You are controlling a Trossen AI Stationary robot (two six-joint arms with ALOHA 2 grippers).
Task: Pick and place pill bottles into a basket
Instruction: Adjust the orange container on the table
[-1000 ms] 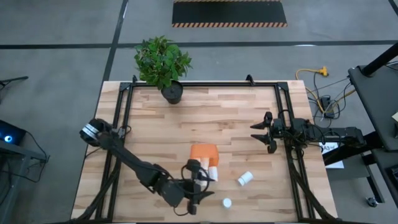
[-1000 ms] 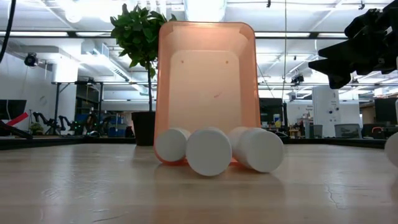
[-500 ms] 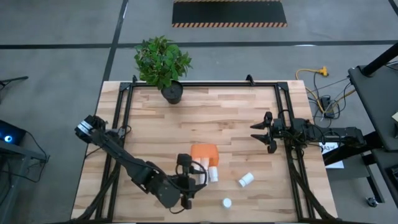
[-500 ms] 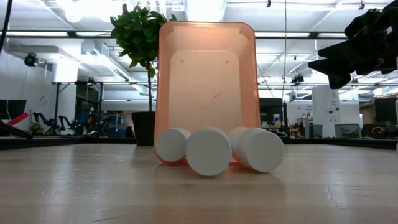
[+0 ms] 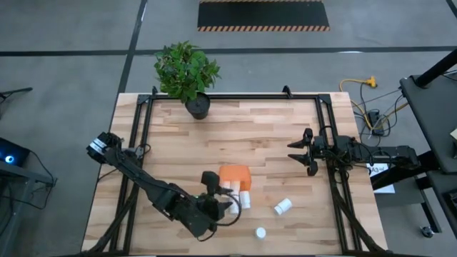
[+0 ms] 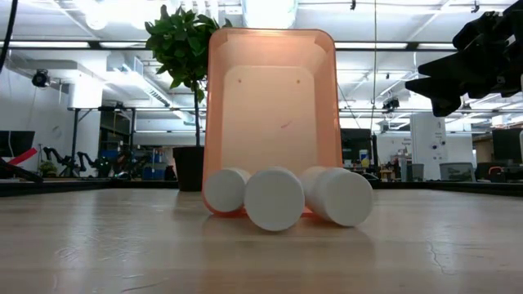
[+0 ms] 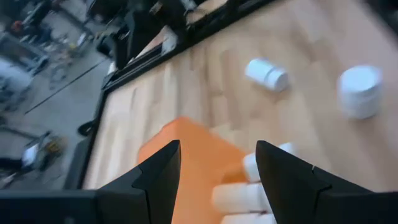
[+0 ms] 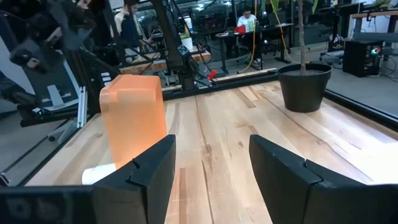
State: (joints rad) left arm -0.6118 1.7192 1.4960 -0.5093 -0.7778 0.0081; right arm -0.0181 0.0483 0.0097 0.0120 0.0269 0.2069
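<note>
Change: left gripper (image 5: 223, 202) has moved from near the counter's front edge up beside the basket.
Basket: orange basket (image 5: 234, 176) lies tipped on its side, mid-counter.
Pill bottles: three (image 6: 274, 198) lie at the basket's mouth; one lying (image 5: 282, 205) and one upright (image 5: 260, 233) sit apart.
Left jaws: parted, empty.
Right gripper (image 5: 308, 151): hovers well apart, jaws parted, empty.
Counter (image 5: 264, 135): wooden, potted plant (image 5: 187, 71) at back.

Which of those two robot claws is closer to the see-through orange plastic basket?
The left. The left gripper hovers right beside the translucent orange plastic basket, near the table's front edge. The right gripper waits well off to the basket's other side.
</note>
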